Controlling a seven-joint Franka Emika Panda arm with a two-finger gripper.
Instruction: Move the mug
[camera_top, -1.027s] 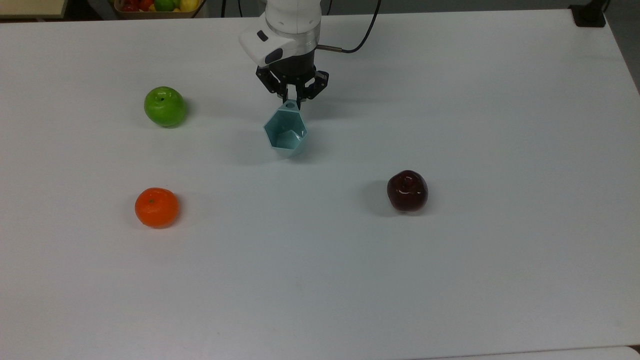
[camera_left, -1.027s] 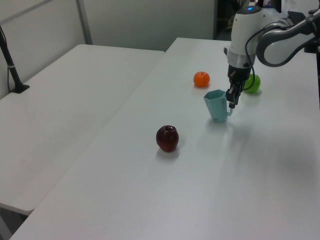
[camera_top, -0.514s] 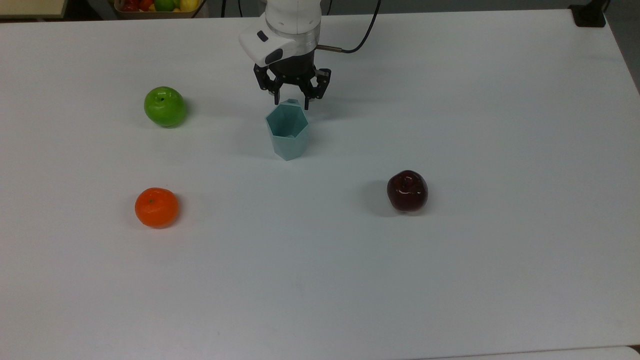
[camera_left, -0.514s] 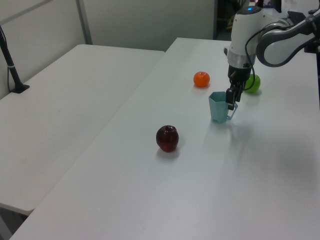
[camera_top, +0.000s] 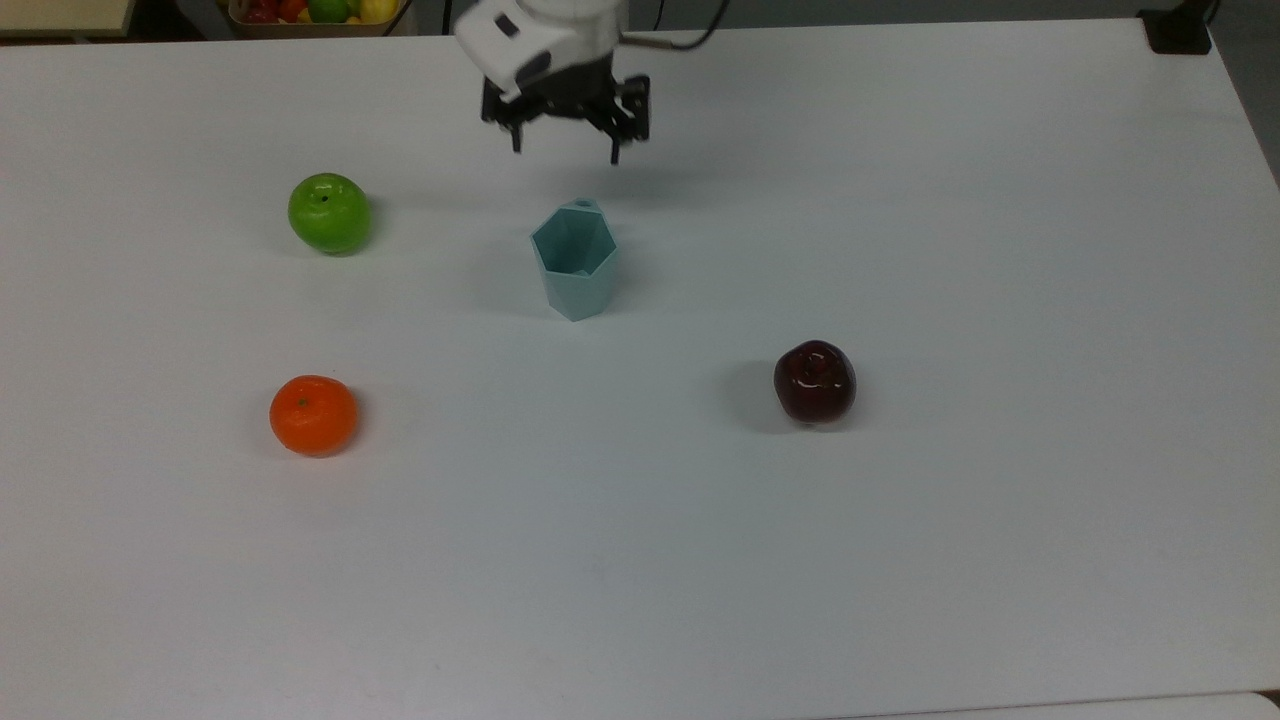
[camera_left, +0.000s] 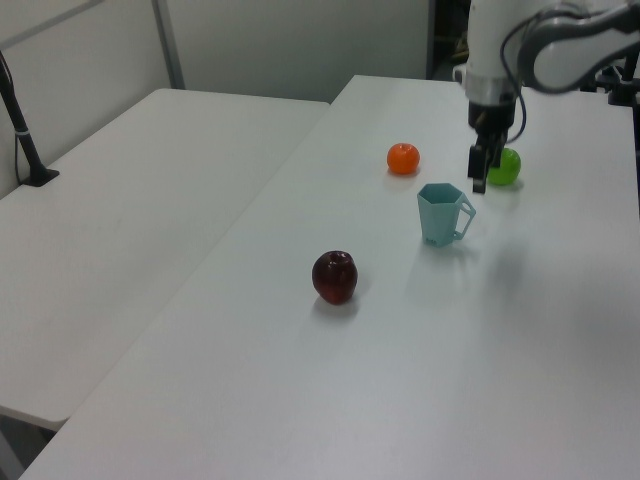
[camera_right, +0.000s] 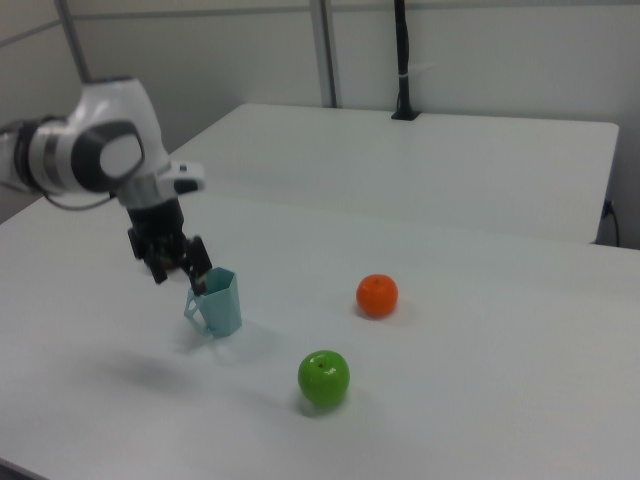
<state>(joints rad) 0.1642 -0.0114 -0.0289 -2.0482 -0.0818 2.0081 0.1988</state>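
Standing upright on the white surface (camera_top: 900, 200), the mug (camera_top: 574, 261) is free, with its handle turned toward the arm. The gripper (camera_top: 566, 150) hangs above and behind it in the top view, its jaws released and spread wide, touching nothing. A green apple (camera_top: 329, 212) lies toward the top view's left, an orange (camera_top: 313, 414) nearer the front on the same side, and a dark red apple (camera_top: 815, 381) toward the top view's right, all well apart from the mug
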